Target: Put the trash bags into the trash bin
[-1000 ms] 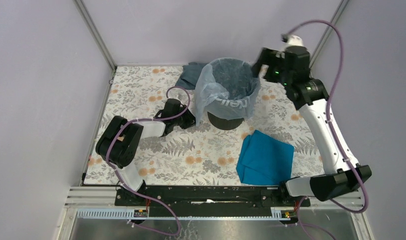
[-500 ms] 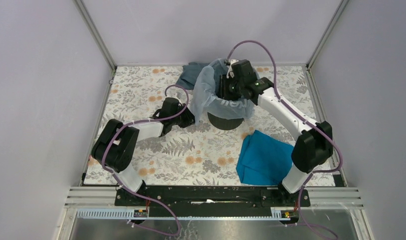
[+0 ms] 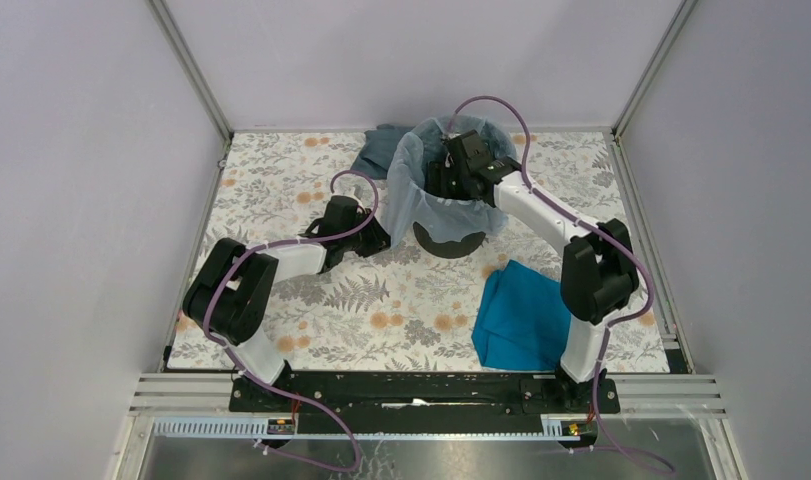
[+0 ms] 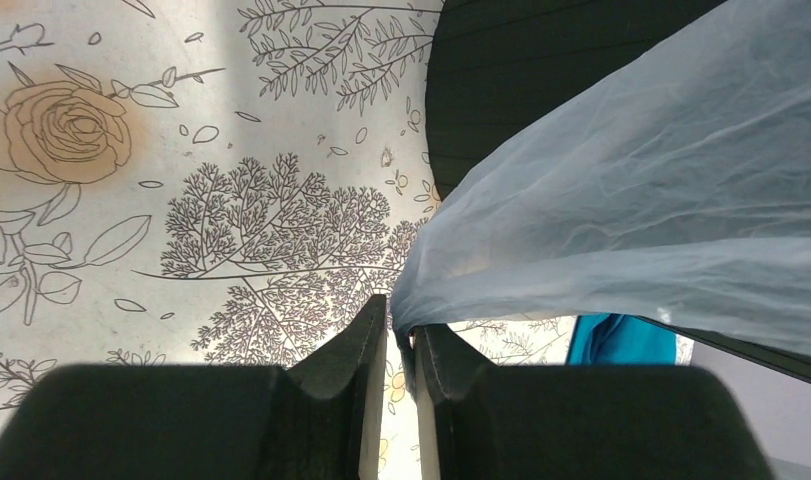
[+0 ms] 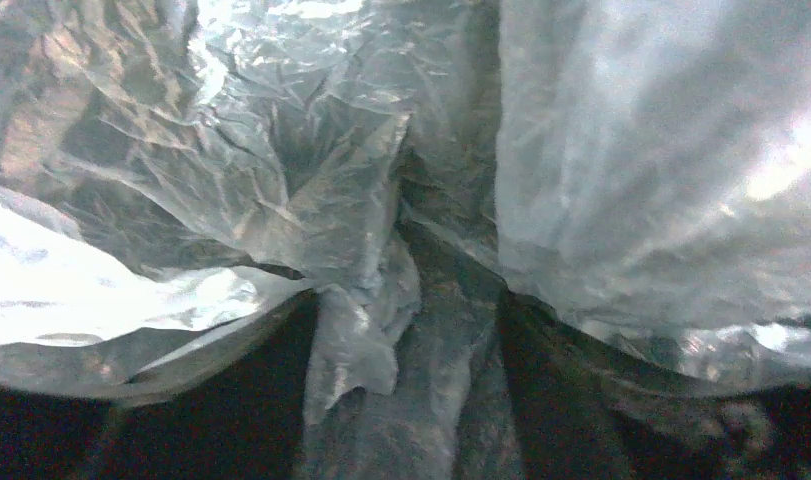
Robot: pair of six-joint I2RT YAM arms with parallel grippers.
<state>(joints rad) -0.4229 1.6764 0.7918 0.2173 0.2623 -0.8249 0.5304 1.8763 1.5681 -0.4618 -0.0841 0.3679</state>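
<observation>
Top external: trash bag (image 3: 409,190) is in the trash bin (image 3: 447,243), upper centre of frame. The film lines the inside and is folded out over the rim, with a long flap down the left wall. Bin stands upright on the floral tablecloth (image 3: 281,180).

- The right gripper (image 3: 455,175) is down inside the bin mouth, its arm reaching in from lower right. Jaws are hidden from above.
- Right wrist view is mostly crumpled glossy film, creases meeting near centre and dark along the bottom edge. The fingers read only faintly there, but the jaws are open.
- The left gripper (image 3: 378,238) sits low on the table just left of the bin's base.
- Left wrist view: jaws nearly together with a thin slit between them. The bag's hanging corner comes down to the slit at the tips. Can't tell if it's pinched or only touching.

Outward from there, a grey-blue cloth (image 3: 379,148) lies at the bin's upper left, against the flap. A teal cloth (image 3: 516,315) lies lower right, apart from the bin.
</observation>
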